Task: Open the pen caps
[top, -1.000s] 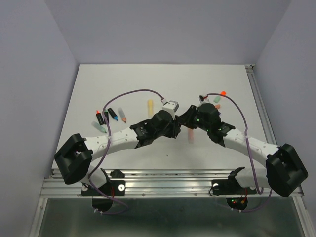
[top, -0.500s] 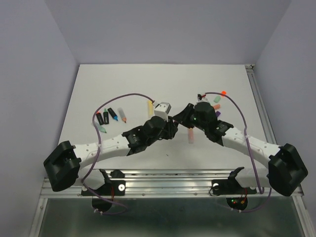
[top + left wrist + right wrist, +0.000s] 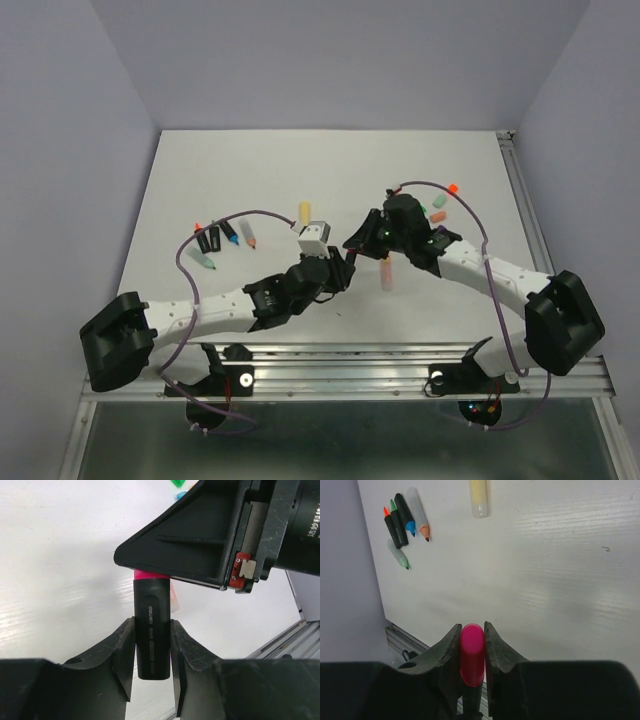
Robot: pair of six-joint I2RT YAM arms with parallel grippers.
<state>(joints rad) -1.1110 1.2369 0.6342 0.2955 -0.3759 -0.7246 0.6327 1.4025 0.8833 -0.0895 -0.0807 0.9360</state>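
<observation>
Pink cap [image 3: 472, 655] is sitting pinched in my right gripper [image 3: 472, 629] at lower centre, while my left gripper [image 3: 151, 635] is clamping its black pen body [image 3: 151, 605]. Bare table [image 3: 560, 580] is lying open at right; uncapped pens [image 3: 402, 522] are crowding the upper left near the table's edge.

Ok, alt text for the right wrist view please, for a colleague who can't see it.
The right tool is shut on a pink cap, centred at the bottom. Beyond, on the white table, several uncapped pens lie at upper left and a yellow pen at the top.
</observation>
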